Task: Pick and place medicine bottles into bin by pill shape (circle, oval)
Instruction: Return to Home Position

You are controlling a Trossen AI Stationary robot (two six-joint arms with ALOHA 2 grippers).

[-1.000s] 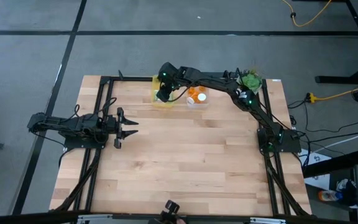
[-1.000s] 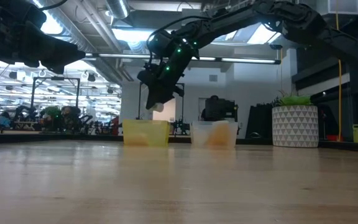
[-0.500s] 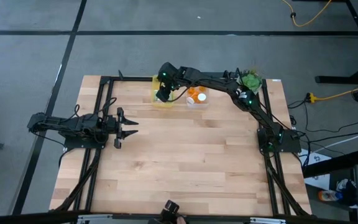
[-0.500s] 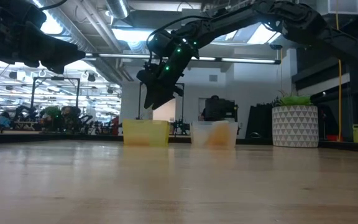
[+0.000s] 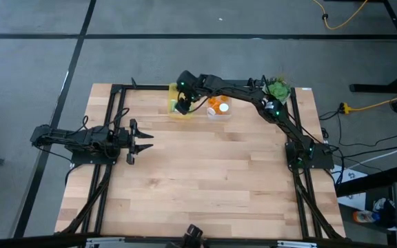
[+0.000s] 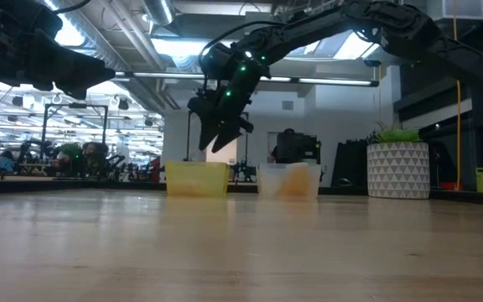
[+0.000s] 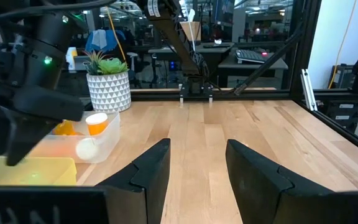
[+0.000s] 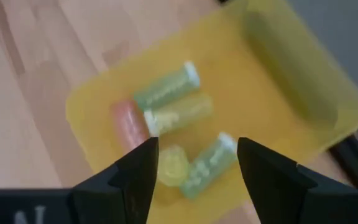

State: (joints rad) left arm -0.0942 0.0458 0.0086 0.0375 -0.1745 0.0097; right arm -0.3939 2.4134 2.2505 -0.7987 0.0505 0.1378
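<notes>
My right gripper (image 6: 217,141) hangs open above the yellow bin (image 5: 178,109) at the table's far edge, its fingers slanting down with nothing between them. In the right wrist view several medicine bottles (image 8: 169,99), mostly yellow-green and one orange, lie on their sides on the floor of the yellow bin (image 8: 272,74). Beside it, the clear bin (image 5: 219,108) holds orange bottles (image 7: 96,122) with white caps. My left gripper (image 5: 145,140) stands open and level over the table's left side, touching nothing.
A green plant in a white patterned pot (image 5: 277,89) stands at the far right corner, right of the clear bin (image 6: 289,179). Dark frame rails run along the table's left and right sides. Bare wood (image 5: 212,179) fills the middle and near part of the table.
My right gripper has opened while staying above the yellow bin: the gap between its fingertips is wider now in the low view.
</notes>
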